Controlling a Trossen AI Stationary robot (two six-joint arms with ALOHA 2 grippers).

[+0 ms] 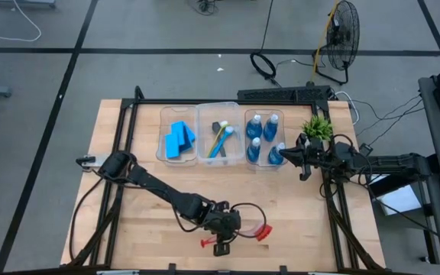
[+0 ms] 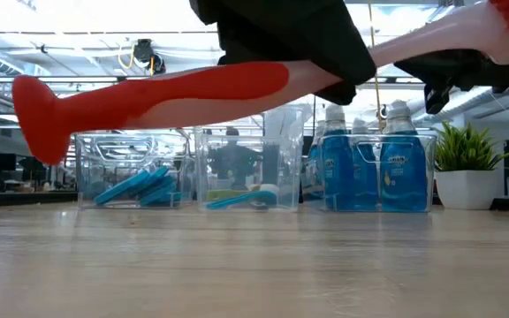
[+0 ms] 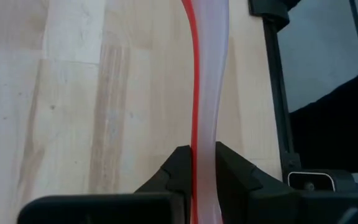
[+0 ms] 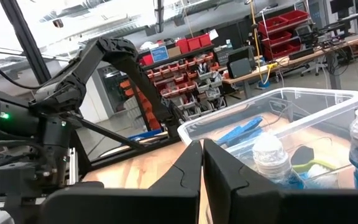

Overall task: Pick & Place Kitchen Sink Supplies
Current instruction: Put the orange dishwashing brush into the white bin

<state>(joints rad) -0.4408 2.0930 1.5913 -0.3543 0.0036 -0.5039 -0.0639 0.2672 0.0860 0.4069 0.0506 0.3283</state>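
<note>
Red brush (image 1: 234, 237): held lifted off the table near its front edge, lying roughly level, handle translucent white with a red stripe, red at both ends.
Sponges (image 1: 179, 140): flat, blue, piled leaning in the left clear bin.
Other brushes (image 1: 220, 140): blue, yellow-green and grey, laid together in the middle bin.
Bottles (image 1: 263, 137): four, clear with blue liquid, stood upright in the right bin.

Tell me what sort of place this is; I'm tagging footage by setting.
Probably a robotics lab or workshop, not a kitchen. Shelves of red parts bins and workbenches fill the room behind, a fan and cables lie on the grey floor, and the arms work at a wooden table.
</note>
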